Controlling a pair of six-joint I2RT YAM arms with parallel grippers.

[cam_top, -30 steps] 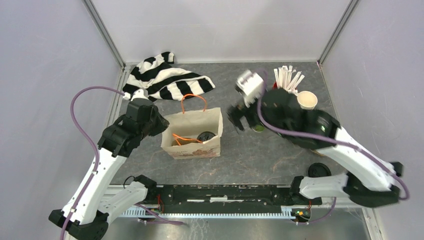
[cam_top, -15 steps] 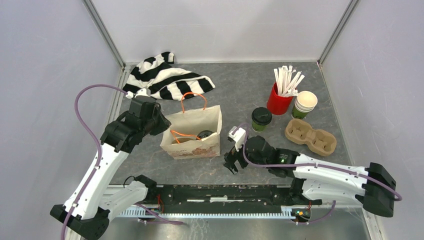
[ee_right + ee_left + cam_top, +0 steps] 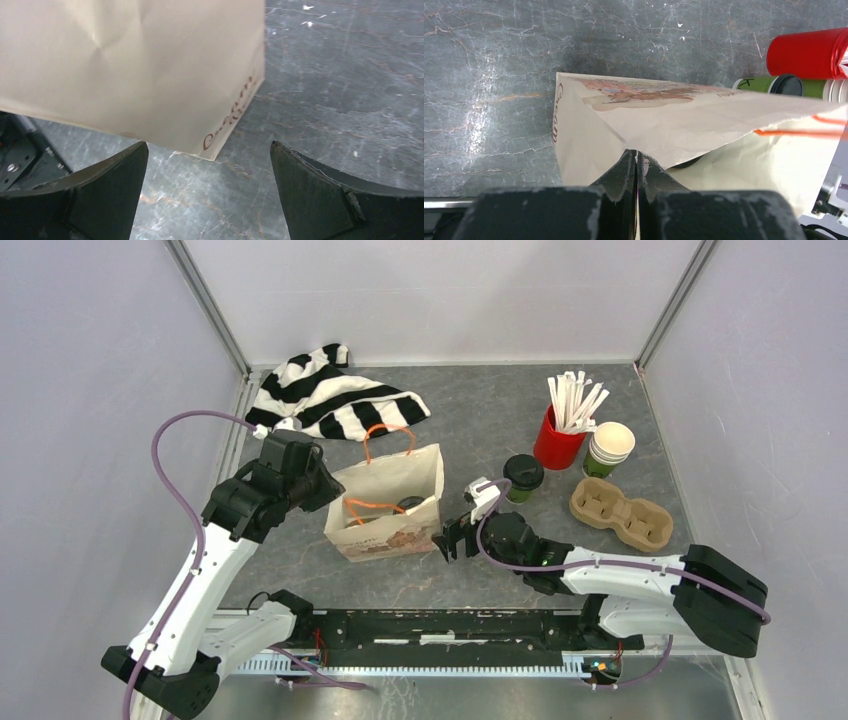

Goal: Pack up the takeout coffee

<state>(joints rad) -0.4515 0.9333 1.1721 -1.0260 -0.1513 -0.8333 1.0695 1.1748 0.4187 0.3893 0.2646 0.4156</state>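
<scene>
The left arm bends in from the left, its left gripper (image 3: 636, 156) pinched shut on the paper bag's (image 3: 385, 530) rim. The right arm lies low along the worktop (image 3: 480, 420), the right gripper (image 3: 207, 146) spread wide and empty just beside the bag's near right corner, closer than before. One takeout coffee (image 3: 410, 505) sits inside the bag; the other takeout coffee (image 3: 522, 476) stands near the red cup (image 3: 556, 445).

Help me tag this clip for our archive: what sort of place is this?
Likely a robot test cell, not a real café: plain grey walls enclose a small stone-look table, staged with a paper bag, a lidded coffee cup and a cardboard cup carrier.
</scene>
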